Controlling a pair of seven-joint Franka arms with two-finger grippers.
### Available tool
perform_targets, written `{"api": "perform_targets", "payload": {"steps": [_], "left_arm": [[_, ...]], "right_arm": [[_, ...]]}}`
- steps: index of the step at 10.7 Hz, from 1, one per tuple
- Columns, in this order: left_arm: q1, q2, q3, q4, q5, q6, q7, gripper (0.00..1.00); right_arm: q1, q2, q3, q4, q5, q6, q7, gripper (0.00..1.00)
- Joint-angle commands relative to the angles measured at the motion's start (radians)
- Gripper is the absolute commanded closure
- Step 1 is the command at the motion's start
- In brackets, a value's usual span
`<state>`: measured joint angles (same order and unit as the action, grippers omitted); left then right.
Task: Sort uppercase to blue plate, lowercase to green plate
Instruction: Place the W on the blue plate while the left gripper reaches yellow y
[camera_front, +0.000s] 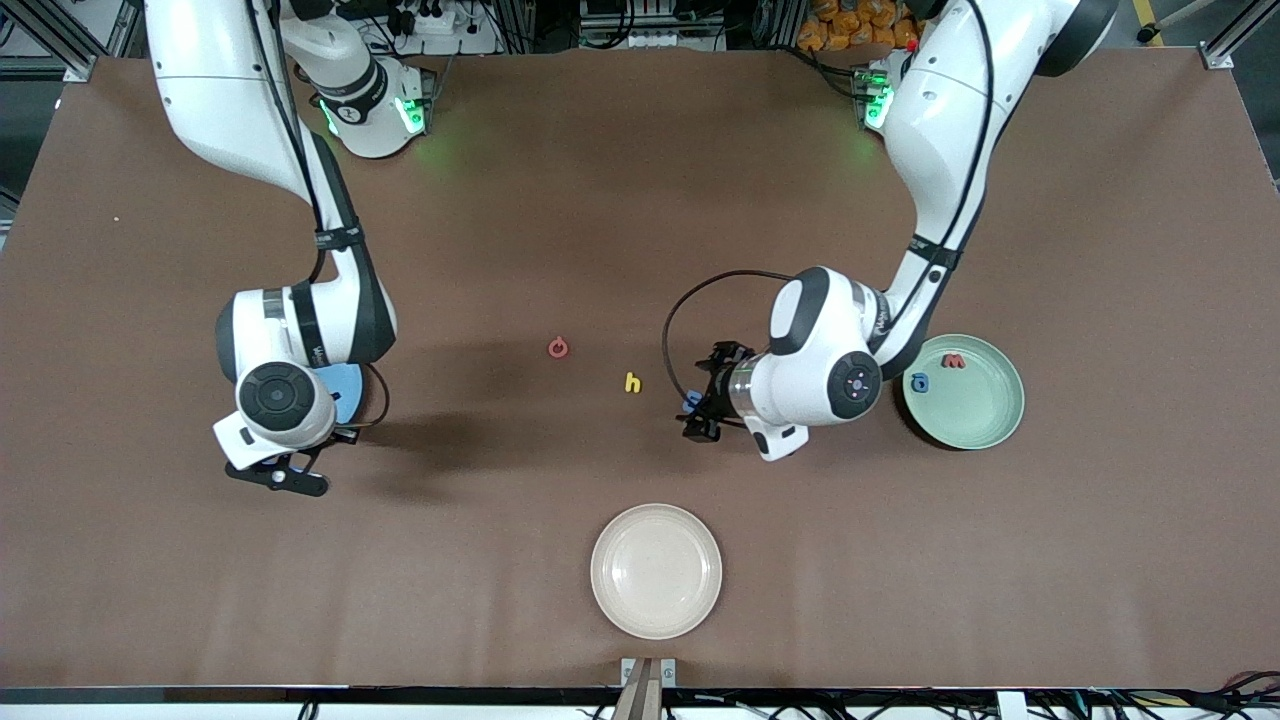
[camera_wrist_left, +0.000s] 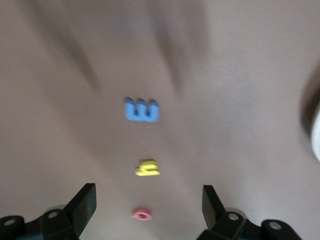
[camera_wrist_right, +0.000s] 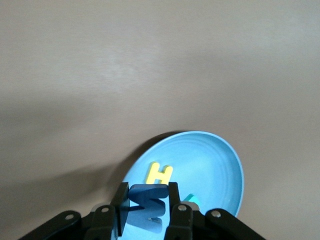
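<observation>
Risk: right hand (camera_wrist_right: 145, 207), pinching blue M (camera_wrist_right: 146, 200) over blue plate (camera_wrist_right: 220, 165), drops it outside; left hand (camera_wrist_left: 149, 205) gapes empty.

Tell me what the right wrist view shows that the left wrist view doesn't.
Only the right wrist view shows the blue plate, the yellow H lying in it, and the right gripper with its fingers shut on the blue capital letter over that plate. Only the left wrist view shows the open left gripper above the blue m, yellow h and red letter. Both show the brown table.
</observation>
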<state>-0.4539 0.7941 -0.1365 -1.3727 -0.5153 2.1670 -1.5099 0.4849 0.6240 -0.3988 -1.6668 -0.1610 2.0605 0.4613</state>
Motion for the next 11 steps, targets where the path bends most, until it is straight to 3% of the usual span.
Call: {"api": "perform_targets", "payload": {"steps": [1, 2, 6, 11], "left_arm": [[-0.040, 0.109, 0.014, 0.115, -0.061, 0.028, -0.027, 0.06], [-0.060, 0.135, 0.014, 0.133, -0.080, 0.031, -0.039, 0.06], [-0.115, 0.194, 0.017, 0.136, -0.081, 0.112, -0.119, 0.07], [-0.123, 0.209, 0.003, 0.132, -0.089, 0.112, -0.105, 0.18]], "right_arm": [[-0.011, -0.012, 0.003, -0.021, -0.025, -0.031, 0.007, 0.11], [-0.009, -0.012, 0.005, -0.021, -0.023, -0.049, -0.009, 0.00], [-0.011, -0.006, 0.006, -0.021, -0.014, -0.068, -0.058, 0.00], [-0.012, 0.010, 0.011, -0.021, 0.035, -0.040, -0.056, 0.00]]}}
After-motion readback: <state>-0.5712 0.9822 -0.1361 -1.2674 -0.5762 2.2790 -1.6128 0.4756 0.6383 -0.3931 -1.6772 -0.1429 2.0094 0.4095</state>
